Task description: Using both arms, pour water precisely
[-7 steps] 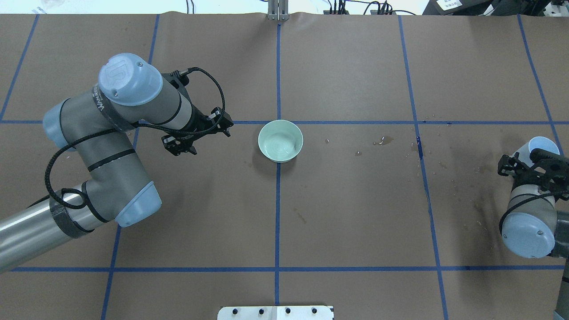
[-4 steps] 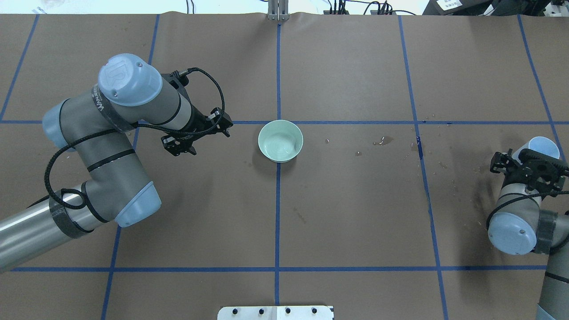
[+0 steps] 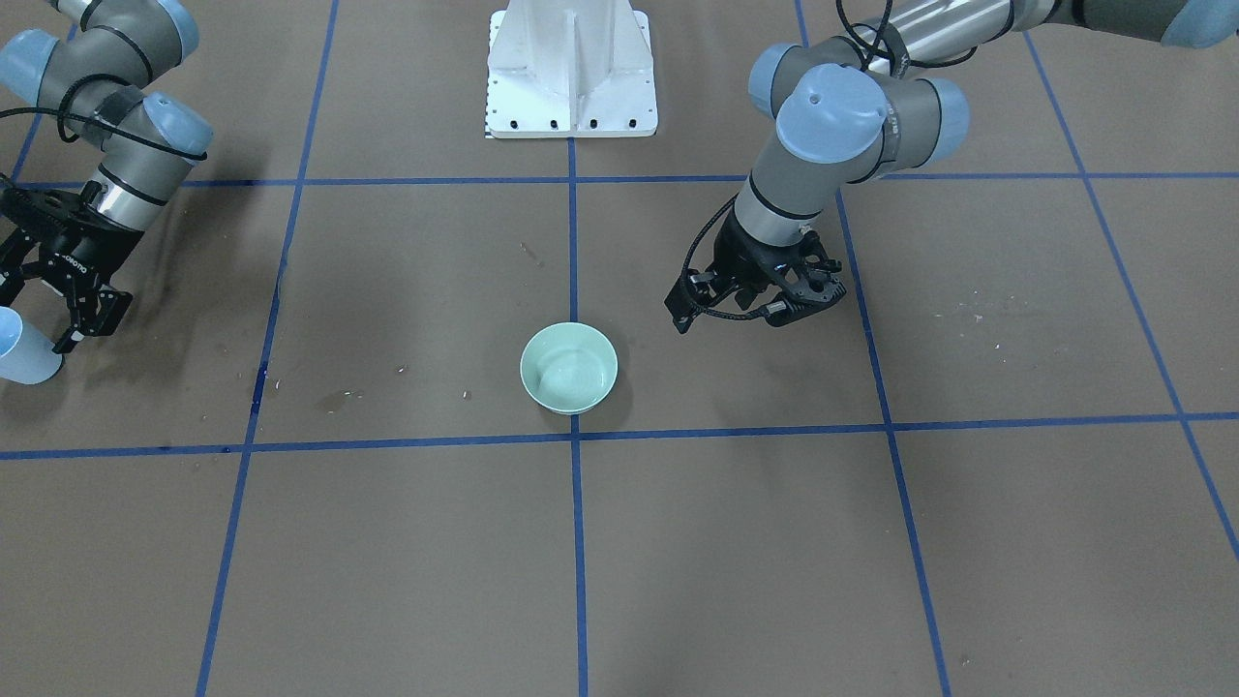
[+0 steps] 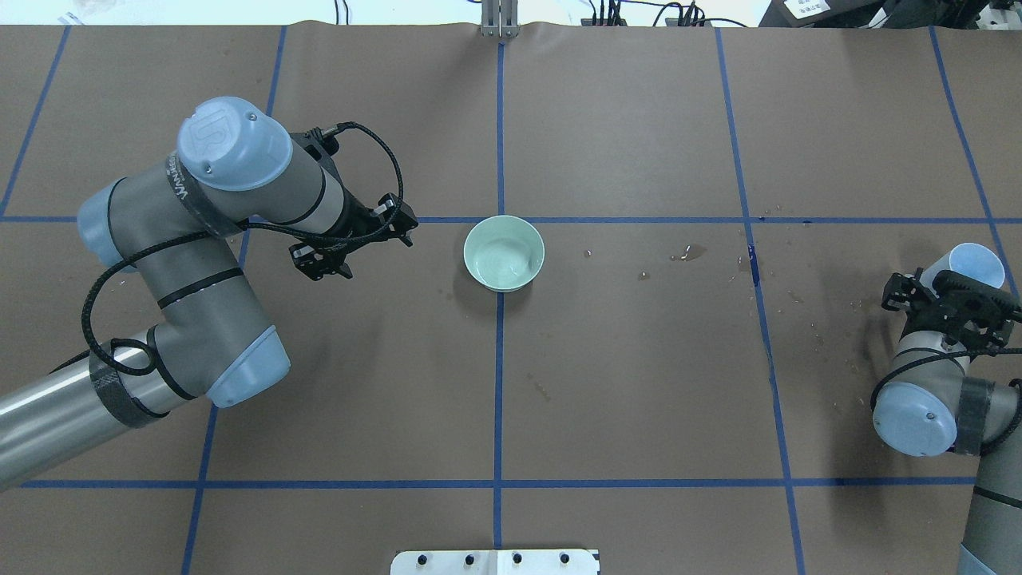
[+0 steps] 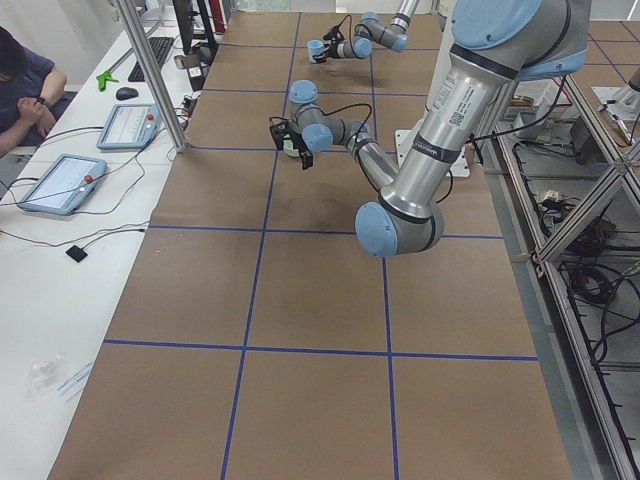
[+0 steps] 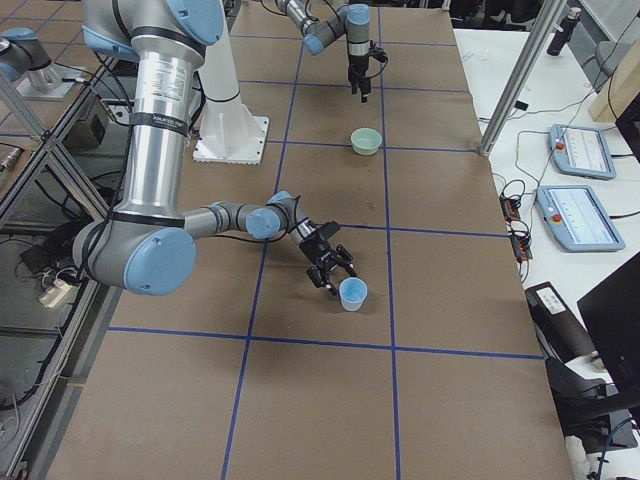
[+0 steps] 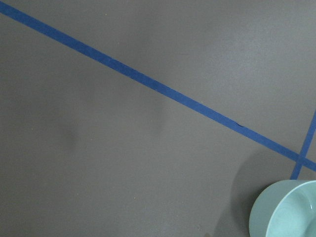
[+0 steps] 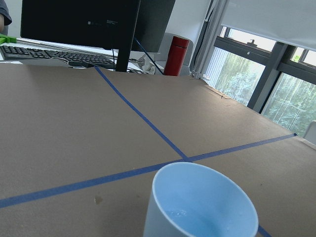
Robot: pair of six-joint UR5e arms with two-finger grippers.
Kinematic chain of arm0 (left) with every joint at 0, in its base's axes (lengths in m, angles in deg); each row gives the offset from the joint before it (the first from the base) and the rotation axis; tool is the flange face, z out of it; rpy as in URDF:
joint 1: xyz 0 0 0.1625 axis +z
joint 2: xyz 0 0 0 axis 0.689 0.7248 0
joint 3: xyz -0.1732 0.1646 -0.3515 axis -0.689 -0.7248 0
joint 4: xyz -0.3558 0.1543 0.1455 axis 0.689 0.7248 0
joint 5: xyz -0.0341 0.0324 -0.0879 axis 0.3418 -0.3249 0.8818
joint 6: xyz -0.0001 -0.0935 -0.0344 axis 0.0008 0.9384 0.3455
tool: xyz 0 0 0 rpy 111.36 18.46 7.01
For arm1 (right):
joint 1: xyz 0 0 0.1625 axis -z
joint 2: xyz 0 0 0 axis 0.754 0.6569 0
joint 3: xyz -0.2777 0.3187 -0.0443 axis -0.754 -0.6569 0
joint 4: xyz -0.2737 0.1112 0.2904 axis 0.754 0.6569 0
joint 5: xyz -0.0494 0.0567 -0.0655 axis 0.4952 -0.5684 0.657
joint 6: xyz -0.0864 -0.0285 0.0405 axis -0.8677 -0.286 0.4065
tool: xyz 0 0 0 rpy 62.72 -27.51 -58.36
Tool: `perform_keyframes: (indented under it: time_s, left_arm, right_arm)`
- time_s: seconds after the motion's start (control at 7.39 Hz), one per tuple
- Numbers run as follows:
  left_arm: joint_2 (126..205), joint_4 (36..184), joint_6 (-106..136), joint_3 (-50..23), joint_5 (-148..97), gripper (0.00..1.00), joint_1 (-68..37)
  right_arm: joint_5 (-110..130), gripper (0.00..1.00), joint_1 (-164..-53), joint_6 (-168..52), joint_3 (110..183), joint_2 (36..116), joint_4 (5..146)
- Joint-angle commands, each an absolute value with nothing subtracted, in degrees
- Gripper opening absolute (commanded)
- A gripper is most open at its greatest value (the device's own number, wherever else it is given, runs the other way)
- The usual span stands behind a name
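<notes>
A pale green bowl (image 4: 504, 252) stands at the table's middle; it also shows in the front view (image 3: 569, 368) and at the lower right corner of the left wrist view (image 7: 286, 210). My left gripper (image 4: 359, 244) hangs open and empty beside the bowl, apart from it. A light-blue cup (image 4: 972, 263) stands upright at the right edge. My right gripper (image 3: 37, 324) is open, its fingers just short of the cup (image 3: 19, 358), not touching it. In the right wrist view the cup (image 8: 200, 207) holds a little water at the bottom.
Spilled drops and a wet patch (image 4: 689, 253) lie on the brown paper between bowl and cup. Blue tape lines (image 4: 499, 399) cross the table. The white pedestal base (image 3: 571, 68) stands at the robot's side. Operators' tablets (image 6: 582, 152) lie past the table's far edge.
My right arm's elbow has swung inward to the left and its gripper has shifted slightly left. The cup, the bowl and my left arm have not moved.
</notes>
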State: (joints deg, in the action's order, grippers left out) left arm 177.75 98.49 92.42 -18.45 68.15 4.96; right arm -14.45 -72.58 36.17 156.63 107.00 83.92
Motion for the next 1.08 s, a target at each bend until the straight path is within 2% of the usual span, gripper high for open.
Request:
perform_keyframes:
  time_s: [0.0,0.95]
  left_arm:
    - [177.8,98.5,92.4,-18.5,68.2,1.00,5.0]
    - [177.6,98.5,92.4,-18.7,68.2,1.00,5.0]
  right_arm:
    - [-14.5,0.97,-72.4,38.5,155.3,107.0,83.9]
    - [-14.4,0.95,-72.3,39.6,152.5,106.4,83.8]
